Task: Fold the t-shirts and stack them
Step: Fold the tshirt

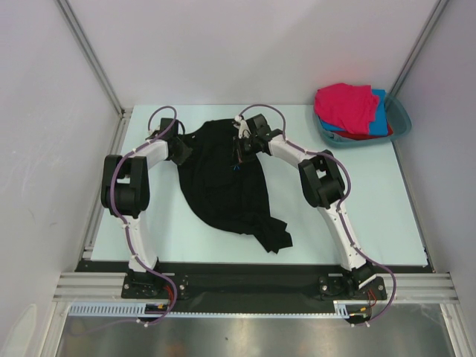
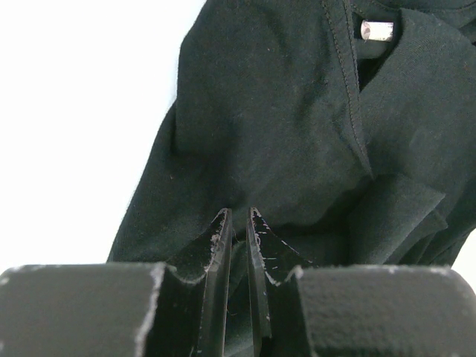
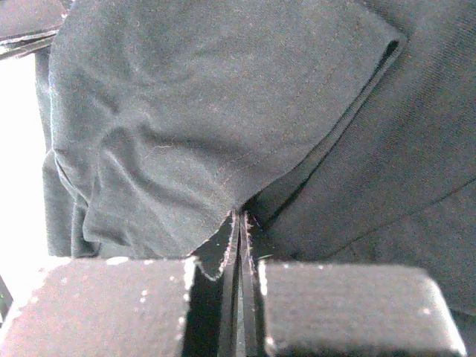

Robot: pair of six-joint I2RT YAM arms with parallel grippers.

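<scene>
The large black t-shirt (image 1: 227, 186) lies crumpled on the table's middle, its lower end bunched near the front. My left gripper (image 1: 181, 149) is at the shirt's far left edge. In the left wrist view it (image 2: 239, 217) is shut on a fold of the black cloth (image 2: 282, 126). My right gripper (image 1: 242, 146) is at the shirt's far top. In the right wrist view it (image 3: 242, 217) is shut on a hemmed edge of the black cloth (image 3: 186, 111). The magenta-pink shirt (image 1: 344, 104), blue shirt (image 1: 381, 103) and red shirt (image 1: 370, 135) lie piled in the basin.
The teal plastic basin (image 1: 403, 123) stands at the table's far right corner. White walls and metal posts enclose the table at the left, back and right. The white table top (image 1: 357, 193) shows on both sides of the black shirt.
</scene>
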